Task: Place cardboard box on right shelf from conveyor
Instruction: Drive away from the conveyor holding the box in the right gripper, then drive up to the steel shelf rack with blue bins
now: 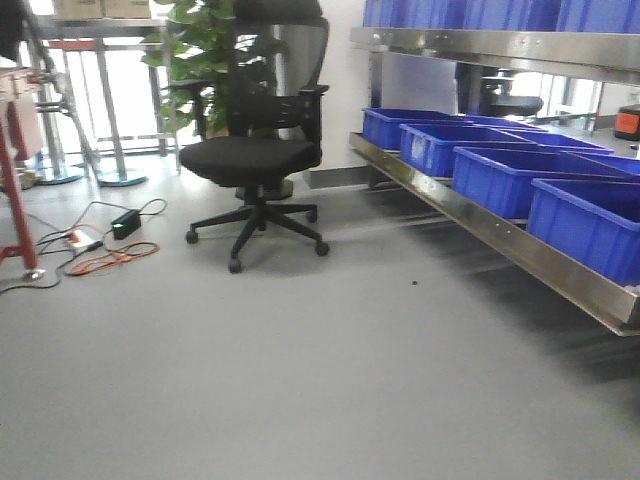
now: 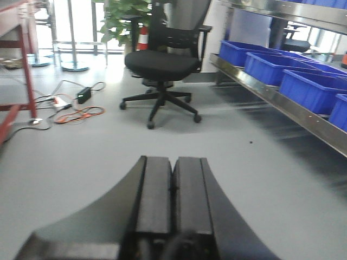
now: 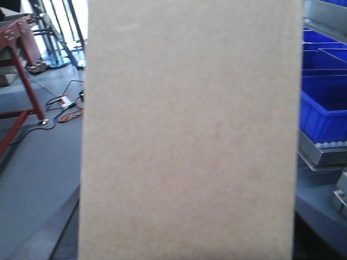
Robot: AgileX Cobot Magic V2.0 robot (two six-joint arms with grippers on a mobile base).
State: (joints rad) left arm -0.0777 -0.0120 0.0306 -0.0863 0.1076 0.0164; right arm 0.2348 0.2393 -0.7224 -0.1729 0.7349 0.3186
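Nearest thing first: in the right wrist view the box (image 3: 190, 135) fills nearly the whole frame, upright, a plain tan face right up against the lens. It's the only view that has it. Of the right gripper itself, only parts of the spread fingers show, at both lower sides of the box.

The left wrist view gives the left gripper (image 2: 173, 162), with its two dark fingers pressed together and nothing between them, hanging over bare grey floor (image 2: 260, 179). The front view shows neither arm nor that box, just the room.

Further out there's a black chair (image 1: 255, 150) mid-floor, and cables (image 1: 110, 250) with a small adapter lie to its left near a red frame (image 1: 15, 190).

Along the right side runs the shelf (image 1: 500, 235), with a shiny steel rail and blue bins (image 1: 500, 170) lined up on it. An upper rail sits above them.

At the back a plant (image 1: 195, 60) stands behind the chair. The left wrist view also catches a cone (image 2: 143, 38) back there, which the front view misses.
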